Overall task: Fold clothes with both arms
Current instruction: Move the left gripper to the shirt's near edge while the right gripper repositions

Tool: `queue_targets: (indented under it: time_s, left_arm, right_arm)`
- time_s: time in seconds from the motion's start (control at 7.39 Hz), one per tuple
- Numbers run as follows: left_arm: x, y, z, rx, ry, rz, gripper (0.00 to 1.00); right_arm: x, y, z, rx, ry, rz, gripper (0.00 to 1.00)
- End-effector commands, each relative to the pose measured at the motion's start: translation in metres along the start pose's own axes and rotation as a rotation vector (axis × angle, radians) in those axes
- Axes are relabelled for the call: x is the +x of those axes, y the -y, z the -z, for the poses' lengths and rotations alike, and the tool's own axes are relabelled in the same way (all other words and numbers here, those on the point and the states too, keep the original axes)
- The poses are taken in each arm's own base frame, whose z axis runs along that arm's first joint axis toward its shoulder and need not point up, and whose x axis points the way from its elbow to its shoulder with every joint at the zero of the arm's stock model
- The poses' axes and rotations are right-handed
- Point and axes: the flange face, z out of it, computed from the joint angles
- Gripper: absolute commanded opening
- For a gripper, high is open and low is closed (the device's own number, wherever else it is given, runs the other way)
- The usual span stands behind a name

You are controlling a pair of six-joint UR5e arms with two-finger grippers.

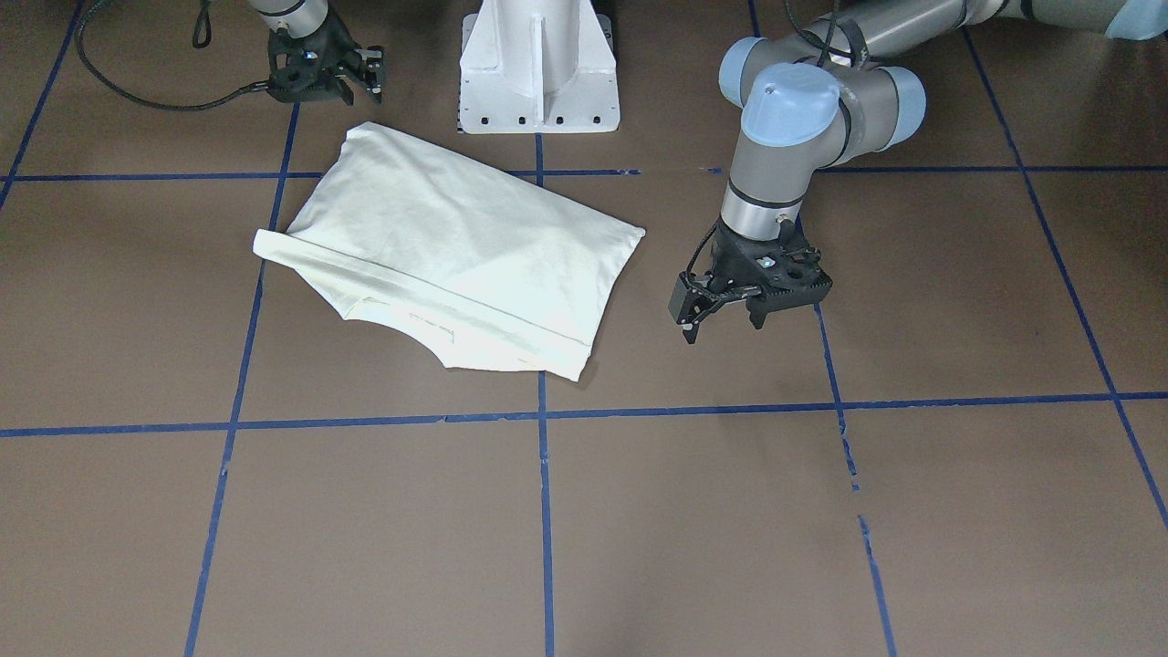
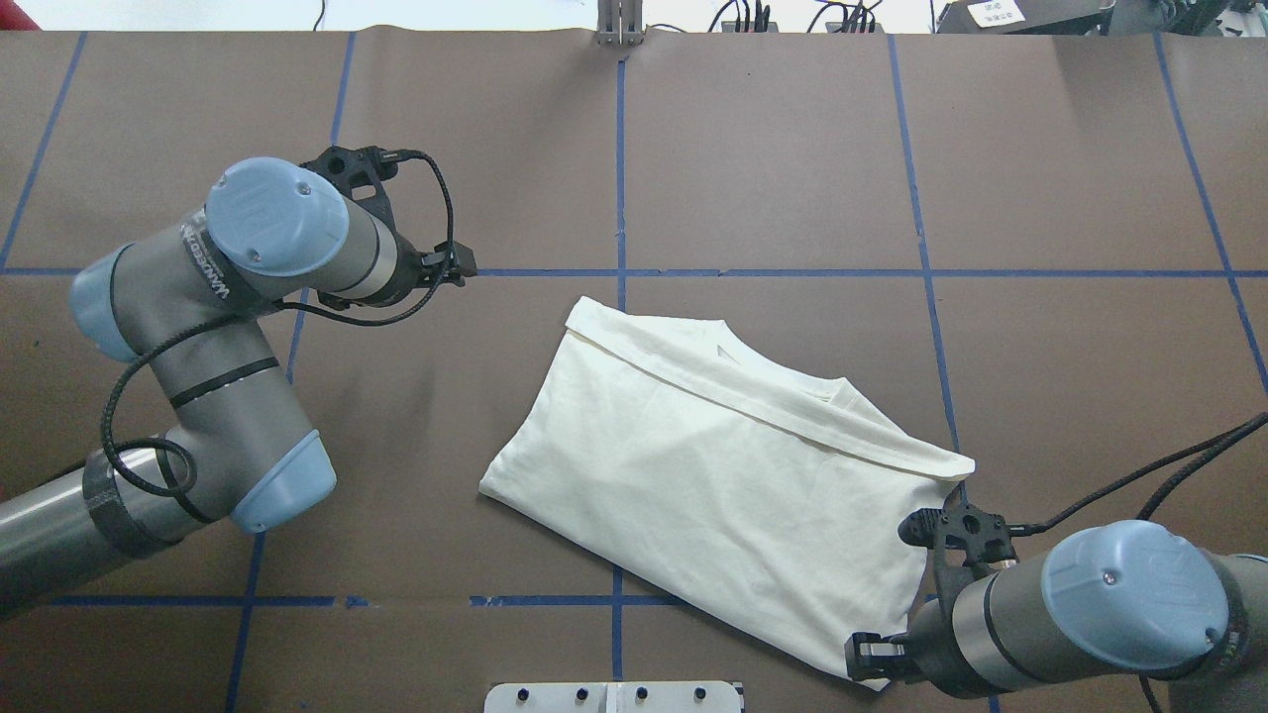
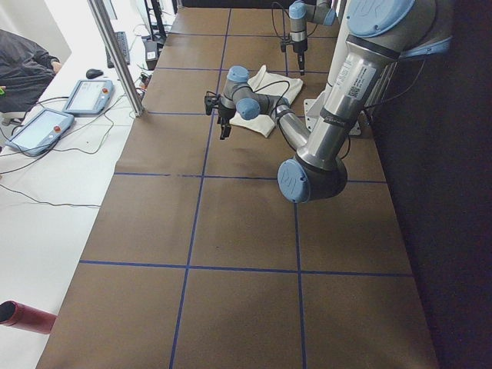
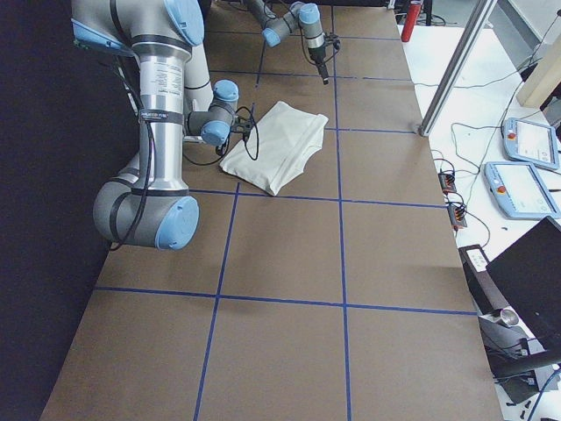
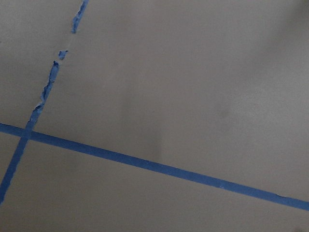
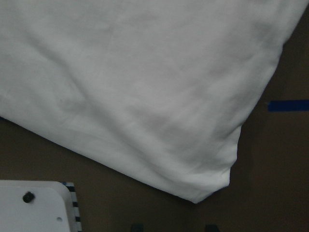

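Note:
The cream-white shirt (image 1: 447, 246) lies folded on the brown table with its plain pale side up; no print shows. It also shows in the overhead view (image 2: 723, 465) and fills most of the right wrist view (image 6: 145, 87). My right gripper (image 1: 324, 78) hangs open and empty just above the shirt's corner nearest the pedestal; in the overhead view the gripper (image 2: 916, 589) is at the shirt's near right corner. My left gripper (image 1: 723, 318) is open and empty above bare table, a short way off the shirt's other end. The left wrist view shows only table.
The white pedestal (image 1: 538, 68) stands at the robot's side of the table, close to the shirt's near corner (image 6: 198, 195). Blue tape lines (image 5: 145, 164) cross the table. A black cable (image 1: 155, 100) loops beside the right gripper. Control pendants (image 4: 526, 167) lie off the table.

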Motion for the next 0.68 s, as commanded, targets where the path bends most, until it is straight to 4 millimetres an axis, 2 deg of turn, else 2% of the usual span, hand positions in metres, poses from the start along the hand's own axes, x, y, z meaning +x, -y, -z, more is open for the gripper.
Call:
queue_targets:
  time_s: [0.0,0.14,0.27,0.41,0.54]
  left_arm:
    - [0.029,-0.087,-0.003,-0.109,-0.035,0.094,1.0]
    - [0.038,-0.13,-0.006,-0.164,-0.034,0.174,1.0]
    - [0.04,-0.157,-0.01,-0.196,-0.019,0.211,0.99]
    - [0.026,-0.165,-0.02,-0.202,0.011,0.217,0.97]
    - [0.024,-0.166,-0.024,-0.203,0.02,0.217,0.9]
  right_arm:
    - [-0.034,0.025,0.014,0.236,0.097,0.012,1.0]
    - [-0.043,0.045,0.034,0.306,0.154,-0.004,1.0]
    - [-0.045,0.058,0.047,0.332,0.177,-0.019,1.0]
    - [-0.052,0.061,0.05,0.347,0.192,-0.019,1.0]
    - [-0.055,0.063,0.053,0.352,0.201,-0.02,1.0]
